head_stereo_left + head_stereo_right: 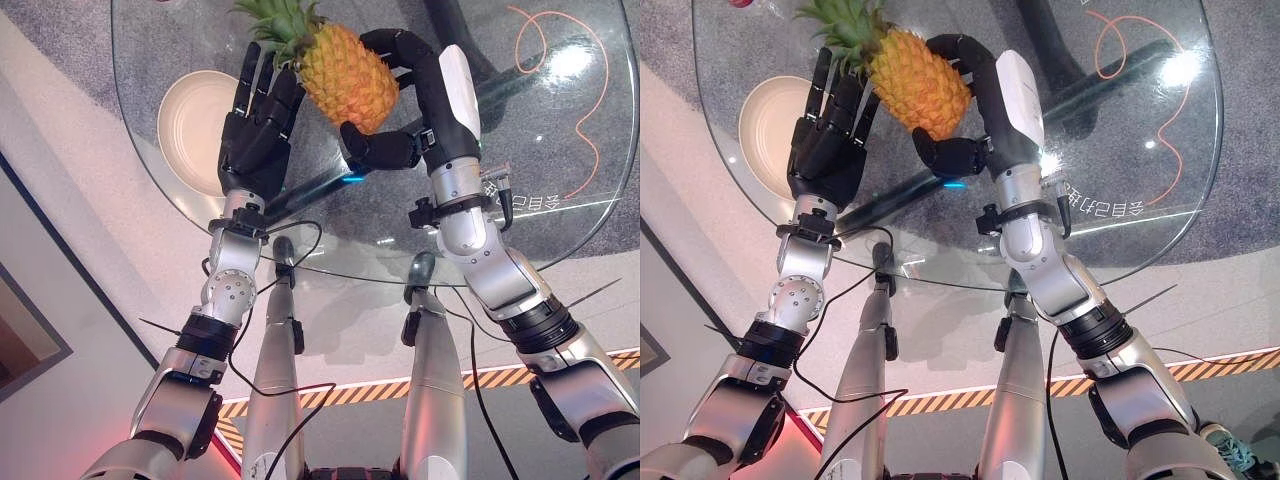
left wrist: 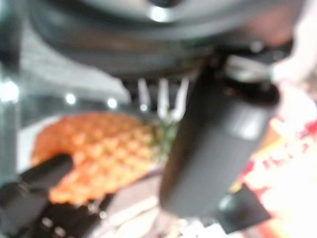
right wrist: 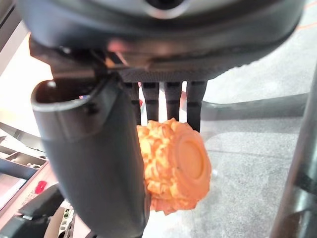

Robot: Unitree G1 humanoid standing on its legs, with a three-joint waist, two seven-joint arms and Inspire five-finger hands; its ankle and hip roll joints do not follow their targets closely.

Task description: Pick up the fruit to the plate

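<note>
The plate (image 1: 195,125) is partly hidden behind the left hand (image 1: 256,125); the pineapple (image 1: 345,75) has its leaf tips cut off at the picture's edge.

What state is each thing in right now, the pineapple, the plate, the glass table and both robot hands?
pineapple: lying tilted, held by the right hand, off the plate.
plate: empty, on the table beside the left hand.
glass table: bare glass near its right edge.
left hand: open, straight fingers against the pineapple's leafy end.
right hand: shut on the pineapple, fingers and thumb curled round its body.
</note>
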